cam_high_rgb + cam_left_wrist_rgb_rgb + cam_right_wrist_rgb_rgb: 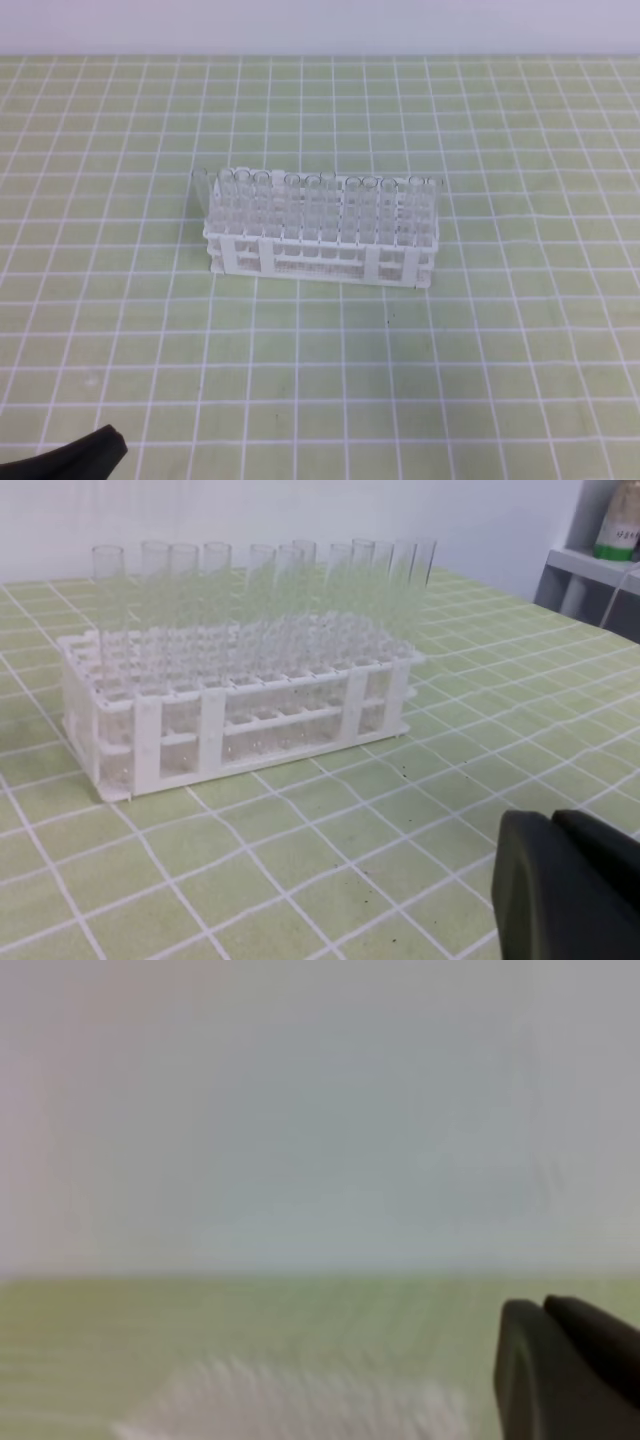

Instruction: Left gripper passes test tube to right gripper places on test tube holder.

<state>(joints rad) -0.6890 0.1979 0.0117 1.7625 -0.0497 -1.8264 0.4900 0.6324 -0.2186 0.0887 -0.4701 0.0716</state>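
Both sets of jaws are pressed together with nothing between them: the left gripper (560, 880) sits low right in its wrist view, the right gripper (565, 1360) likewise. The test tube holder (320, 255) stands mid-frame on the table (500, 380), its front row full of tubes; one test tube (200, 200) leans at its left end. The handover looks finished, or not begun. Nothing blocks the rack.

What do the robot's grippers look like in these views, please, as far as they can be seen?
Little shows. The left gripper appears as two matte black fingers with rounded tips in its wrist view. The right gripper looks alike: black, smooth, rounded, though its view is blurred. No cables, stickers or markings are visible.
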